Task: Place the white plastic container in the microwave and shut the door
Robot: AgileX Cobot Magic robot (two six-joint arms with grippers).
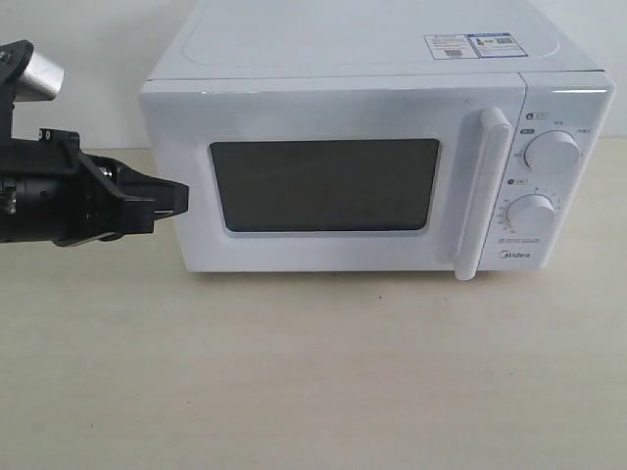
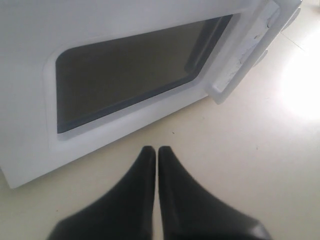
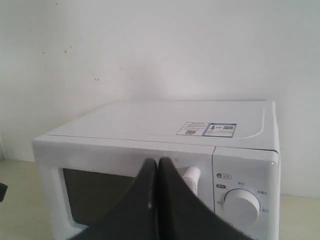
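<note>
Evidently the closing step looked done: the boxy white countertop microwave sat with its white, dark-windowed door flush shut, the white plastic container unseen, perhaps inside. At nine o'clock the left gripper hovered, tips pressed together; the right gripper likewise. Next, I judged: simply withdraw.

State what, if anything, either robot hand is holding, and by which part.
Nothing is held. The left hand and the right hand are both shut and empty.
</note>
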